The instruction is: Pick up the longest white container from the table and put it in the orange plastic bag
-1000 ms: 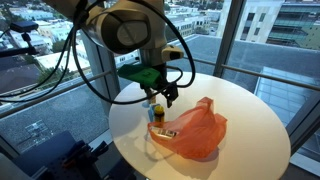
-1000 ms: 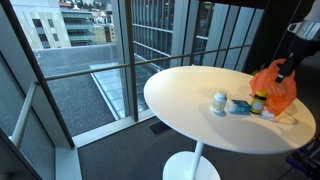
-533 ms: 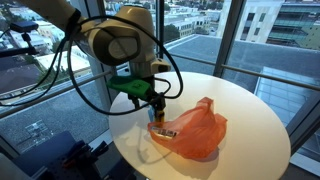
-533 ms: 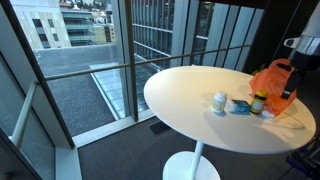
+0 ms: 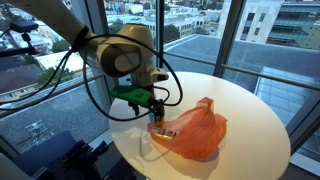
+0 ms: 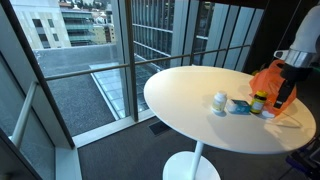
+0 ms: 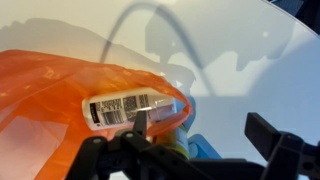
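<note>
One long white labelled container (image 7: 133, 108) lies sideways on the crumpled orange plastic bag (image 7: 40, 85) atop the round white bench (image 5: 245, 105), the black gripper (image 5: 156, 104) hovering above with jaws spread empty, seemingly needing to descend and grasp it.

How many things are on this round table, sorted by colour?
Orange: 1, the plastic bag
White: 2, an upright container and a labelled container lying down
Blue: 1, a flat item
Yellow: 1, a small bottle
Total: 5
</note>
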You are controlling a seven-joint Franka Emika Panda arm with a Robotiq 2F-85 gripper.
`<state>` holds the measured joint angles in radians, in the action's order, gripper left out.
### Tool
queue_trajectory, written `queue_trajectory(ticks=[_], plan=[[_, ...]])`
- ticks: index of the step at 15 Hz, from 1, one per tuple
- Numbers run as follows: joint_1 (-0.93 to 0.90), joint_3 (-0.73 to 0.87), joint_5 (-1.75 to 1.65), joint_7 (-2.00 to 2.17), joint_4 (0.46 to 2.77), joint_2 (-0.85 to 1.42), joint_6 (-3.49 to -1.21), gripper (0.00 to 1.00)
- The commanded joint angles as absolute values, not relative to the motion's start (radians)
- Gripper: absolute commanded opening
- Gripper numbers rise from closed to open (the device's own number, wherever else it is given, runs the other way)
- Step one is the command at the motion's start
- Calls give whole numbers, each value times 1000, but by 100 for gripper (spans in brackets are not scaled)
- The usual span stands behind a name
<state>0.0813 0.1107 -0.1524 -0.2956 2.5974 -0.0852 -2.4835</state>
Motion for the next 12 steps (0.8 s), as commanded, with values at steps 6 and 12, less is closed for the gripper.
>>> queue_trajectory(ticks=[6,12], plan=[[75,83,-164,-258,2571,16,-2550,100],[77,79,-167,-242,2549,61,-2546,95]])
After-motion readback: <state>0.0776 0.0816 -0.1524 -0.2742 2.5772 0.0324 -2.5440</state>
